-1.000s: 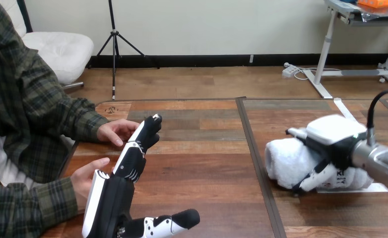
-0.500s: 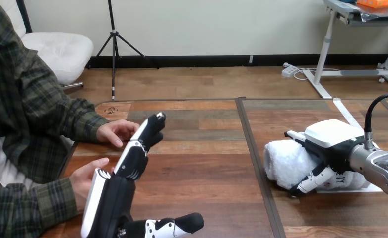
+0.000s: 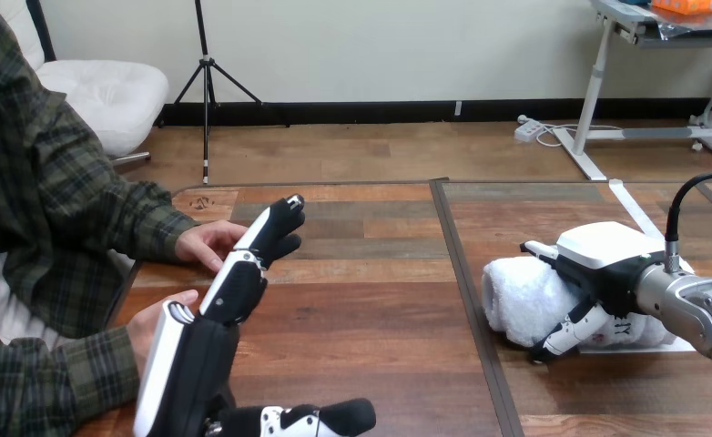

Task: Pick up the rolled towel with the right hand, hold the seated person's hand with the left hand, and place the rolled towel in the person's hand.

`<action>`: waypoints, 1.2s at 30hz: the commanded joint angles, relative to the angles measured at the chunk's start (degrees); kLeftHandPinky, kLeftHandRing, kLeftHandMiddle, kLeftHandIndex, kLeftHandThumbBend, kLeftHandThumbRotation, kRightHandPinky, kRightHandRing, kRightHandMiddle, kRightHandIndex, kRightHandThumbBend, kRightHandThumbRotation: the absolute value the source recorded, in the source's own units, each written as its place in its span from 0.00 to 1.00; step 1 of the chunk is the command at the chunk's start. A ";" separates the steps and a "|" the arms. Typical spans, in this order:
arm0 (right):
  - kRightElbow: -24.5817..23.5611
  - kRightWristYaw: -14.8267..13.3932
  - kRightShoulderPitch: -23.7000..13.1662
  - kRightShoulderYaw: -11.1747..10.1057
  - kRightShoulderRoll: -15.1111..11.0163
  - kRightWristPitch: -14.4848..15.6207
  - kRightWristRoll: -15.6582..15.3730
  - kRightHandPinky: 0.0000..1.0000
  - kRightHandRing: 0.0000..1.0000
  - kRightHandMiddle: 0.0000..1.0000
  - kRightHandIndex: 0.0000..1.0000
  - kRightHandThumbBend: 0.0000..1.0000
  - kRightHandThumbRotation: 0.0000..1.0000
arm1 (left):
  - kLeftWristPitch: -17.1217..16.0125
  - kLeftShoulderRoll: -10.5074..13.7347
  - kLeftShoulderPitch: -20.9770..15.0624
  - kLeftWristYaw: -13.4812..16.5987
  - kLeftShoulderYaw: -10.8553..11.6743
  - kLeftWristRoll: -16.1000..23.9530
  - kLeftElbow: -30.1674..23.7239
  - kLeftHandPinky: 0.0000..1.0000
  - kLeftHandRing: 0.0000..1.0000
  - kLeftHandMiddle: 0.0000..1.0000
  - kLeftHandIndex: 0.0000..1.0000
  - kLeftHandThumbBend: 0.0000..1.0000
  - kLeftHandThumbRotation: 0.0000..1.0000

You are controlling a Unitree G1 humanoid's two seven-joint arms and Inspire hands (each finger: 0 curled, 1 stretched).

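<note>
— Where is the white rolled terry towel (image 3: 516, 300)?
— On the wooden plank tabletop (image 3: 371, 309), out at about 3 o'clock. It is just right of the dark seam (image 3: 466, 282) that runs from 12 to 6 o'clock. The roll lies on its side, and a flat white sheet (image 3: 689, 345) shows under its 3 o'clock end.
— And the right hand (image 3: 607, 259)?
— It comes in from 3 o'clock and sits on top of the towel. Its thumb reaches down over the near side of the roll, and another black-and-white tip shows past the far side. The towel lies between them and looks to rest on the tabletop.
— What about the left hand (image 3: 202, 364)?
— Down at 7 o'clock, turned edge-on, with its white back shell facing 9 o'clock. Its fingers (image 3: 243, 278) are straight and pressed together, pointing towards 12 o'clock. The thumb sticks out wide towards 3 o'clock, and the hand holds nothing.
— Where are the person's hands?
— Both are at 9 o'clock. The person's nearer hand (image 3: 157, 319) lies open just beside the left hand's back shell, and I cannot tell whether they touch. The person's farther hand (image 3: 205, 244) rests on the tabletop right beside the left hand's fingertips, and contact there is just as unclear
</note>
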 commanded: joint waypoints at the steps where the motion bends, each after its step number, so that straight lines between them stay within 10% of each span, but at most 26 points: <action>1: -0.13 1.23 2.48 0.05 1.58 -1.74 0.81 0.81 0.91 0.92 0.99 1.00 0.58 | 0.27 -1.61 3.47 1.10 -0.44 0.25 -4.85 0.85 0.90 0.92 0.90 1.00 0.45; 18: -0.82 -1.52 5.34 0.25 1.98 -5.18 2.14 0.71 0.79 0.82 0.89 1.00 0.56 | -0.48 -0.38 5.58 2.95 -0.71 0.46 -7.89 0.83 0.89 0.91 0.89 1.00 0.44; 26: -1.15 -4.16 7.03 -2.04 2.29 -8.16 4.80 0.56 0.62 0.65 0.69 0.98 0.33 | -0.65 0.27 5.76 3.32 -1.64 -0.85 -8.26 0.82 0.89 0.91 0.88 1.00 0.41; 36: -1.30 -1.07 8.32 -6.06 3.44 -9.10 10.42 0.34 0.39 0.45 0.45 0.82 0.08 | 0.79 1.00 5.98 3.37 -0.97 -0.14 -9.65 0.82 0.90 0.91 0.89 1.00 0.41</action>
